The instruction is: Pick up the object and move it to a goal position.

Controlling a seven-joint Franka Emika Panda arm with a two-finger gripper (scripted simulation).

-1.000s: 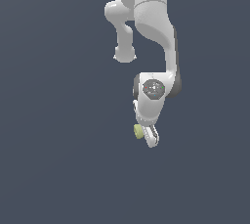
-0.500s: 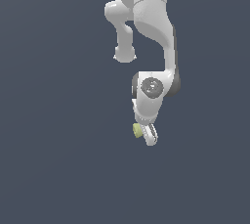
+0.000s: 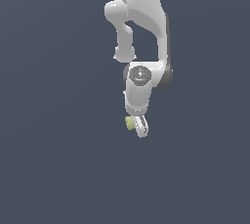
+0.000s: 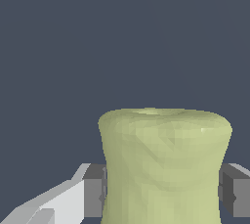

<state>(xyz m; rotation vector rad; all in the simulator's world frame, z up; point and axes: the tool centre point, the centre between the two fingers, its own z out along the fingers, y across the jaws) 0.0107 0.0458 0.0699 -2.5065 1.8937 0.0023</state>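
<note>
My claw (image 3: 138,126) is clamped on the spool (image 3: 130,123). In the wrist view the pale yellow-green spool (image 4: 165,167) fills the space between my two grey pads (image 4: 93,197), each pressed against its flank at the waisted middle, so I judge the grip to be square and firm. Its flared end faces away from my wrist, out toward the plain dark ground.

From the exterior view, the spool sits at the very tip of my arm (image 3: 141,32), peeking out on the exterior view's left of my finger. The arm hangs down from the top of the picture with the wrist bent under it. The spool is tiny there, and I cannot tell whether it rests on a surface or hangs clear of one; the dark backdrop gives no shadow or edge to judge by.

As for the task, I take the picking part to be done or as good as done: the spool is in my grasp. What is left is the carry to the goal and, perhaps, letting go there. I see no goal marker in either view, so I cannot say how near I am to it or which way it lies. Nothing else shares the scene that could get in the way.
</note>
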